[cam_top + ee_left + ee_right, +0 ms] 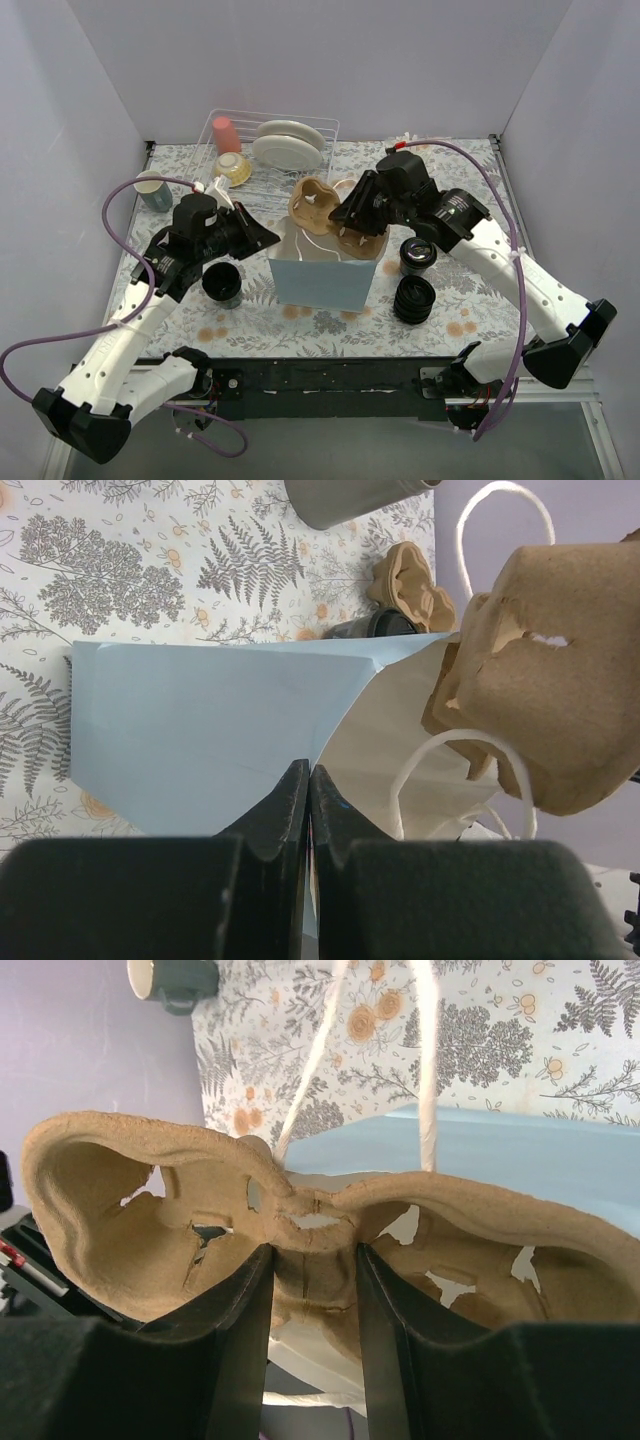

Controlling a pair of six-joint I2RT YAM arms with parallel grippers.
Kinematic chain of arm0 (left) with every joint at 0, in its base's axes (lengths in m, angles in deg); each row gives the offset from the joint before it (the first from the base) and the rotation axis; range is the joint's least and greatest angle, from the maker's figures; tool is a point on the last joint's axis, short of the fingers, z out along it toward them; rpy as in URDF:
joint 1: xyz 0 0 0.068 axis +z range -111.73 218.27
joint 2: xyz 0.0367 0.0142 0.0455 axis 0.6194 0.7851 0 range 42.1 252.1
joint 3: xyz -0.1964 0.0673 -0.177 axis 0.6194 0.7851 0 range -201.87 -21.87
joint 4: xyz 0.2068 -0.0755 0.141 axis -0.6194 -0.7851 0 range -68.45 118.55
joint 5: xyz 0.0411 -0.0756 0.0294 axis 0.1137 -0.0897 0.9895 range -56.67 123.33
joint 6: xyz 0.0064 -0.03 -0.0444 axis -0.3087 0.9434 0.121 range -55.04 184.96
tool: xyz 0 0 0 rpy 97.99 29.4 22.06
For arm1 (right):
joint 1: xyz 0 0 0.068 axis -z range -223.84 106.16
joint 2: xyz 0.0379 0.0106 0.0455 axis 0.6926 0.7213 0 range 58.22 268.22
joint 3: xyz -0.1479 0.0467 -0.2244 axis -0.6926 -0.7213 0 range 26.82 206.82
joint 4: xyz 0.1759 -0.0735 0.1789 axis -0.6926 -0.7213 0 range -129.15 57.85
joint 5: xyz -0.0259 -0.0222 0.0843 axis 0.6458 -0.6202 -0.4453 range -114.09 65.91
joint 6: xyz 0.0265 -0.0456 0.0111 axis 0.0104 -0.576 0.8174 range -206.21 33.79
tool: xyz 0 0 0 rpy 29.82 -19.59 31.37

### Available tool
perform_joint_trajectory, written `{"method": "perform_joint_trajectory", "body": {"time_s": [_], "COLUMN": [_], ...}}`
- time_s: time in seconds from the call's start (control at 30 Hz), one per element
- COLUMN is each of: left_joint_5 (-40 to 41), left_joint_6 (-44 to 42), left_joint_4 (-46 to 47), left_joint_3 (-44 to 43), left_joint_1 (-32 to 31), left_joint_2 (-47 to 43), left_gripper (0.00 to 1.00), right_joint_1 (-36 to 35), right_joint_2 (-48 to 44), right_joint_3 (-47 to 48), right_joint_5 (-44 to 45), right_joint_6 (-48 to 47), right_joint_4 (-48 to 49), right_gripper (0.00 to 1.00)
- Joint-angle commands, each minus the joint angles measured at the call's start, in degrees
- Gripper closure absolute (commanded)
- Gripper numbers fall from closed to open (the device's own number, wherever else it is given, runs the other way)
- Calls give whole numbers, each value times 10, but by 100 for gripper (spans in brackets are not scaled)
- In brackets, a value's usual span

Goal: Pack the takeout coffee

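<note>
My left claw is pinching the paper bag by its rim, and my right claw is gripping the cardboard carrier over its mouth. The takeout coffee is sitting right of centre beside the bag; next, I judge, the carrier needs lowering straight in.

Rough pulp tray, matt paper bag

place: robot test booth | cues: white partition walls; floral tablecloth; dish rack
</note>
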Motion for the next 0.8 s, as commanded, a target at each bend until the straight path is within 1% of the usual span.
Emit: {"method": "perform_joint_trajectory", "body": {"time_s": [0.0, 0.1, 0.3, 0.33, 0.37, 0.4, 0.43, 0.47, 0.5, 0.57, 0.63, 0.73, 0.77], "left_joint_5": [-12, -14, -16, -11, -5, 3, 19, 28, 33, 25, 1, -77, -121], "left_joint_6": [0, 0, -1, -1, -2, -3, -9, -13, -17, -37, -49, -52, -48], "left_joint_4": [2, 4, 4, -2, -10, -31, -40, -49, -62, -66, -57, -25, -17], "left_joint_3": [5, 5, 6, 2, -16, -28, -41, -67, -84, -111, -142, -154, -153], "left_joint_1": [3, 3, 3, 3, 3, 3, 3, 3, 3, 3, 3, 3, 3], "left_joint_2": [-18, -17, -18, -15, -13, -9, -6, -5, -2, 0, 3, 9, 9], "left_gripper": [100, 100, 100, 98, 90, 79, 61, 54, 50, 47, 46, 43, 43], "right_joint_1": [-1, -1, -1, -2, -3, -5, -7, -8, -8, -8, -8, -12, -13], "right_joint_2": [-15, -4, -4, -4, -4, -5, -6, -8, -9, -11, -12, -14, -15], "right_joint_3": [5, 20, 11, 10, 10, 11, 12, 12, 14, 14, 9, 6, 6], "right_joint_5": [36, 42, 46, 42, 35, 35, 35, 32, 32, 31, 29, 29, 32], "right_joint_6": [37, 33, 48, 46, 46, 44, 43, 41, 40, 38, 38, 42, 42], "right_joint_4": [22, 12, 17, 17, 17, 17, 17, 16, 14, 11, 12, 15, 15], "right_gripper": [67, 66, 67, 66, 67, 67, 66, 67, 66, 67, 66, 67, 67]}}
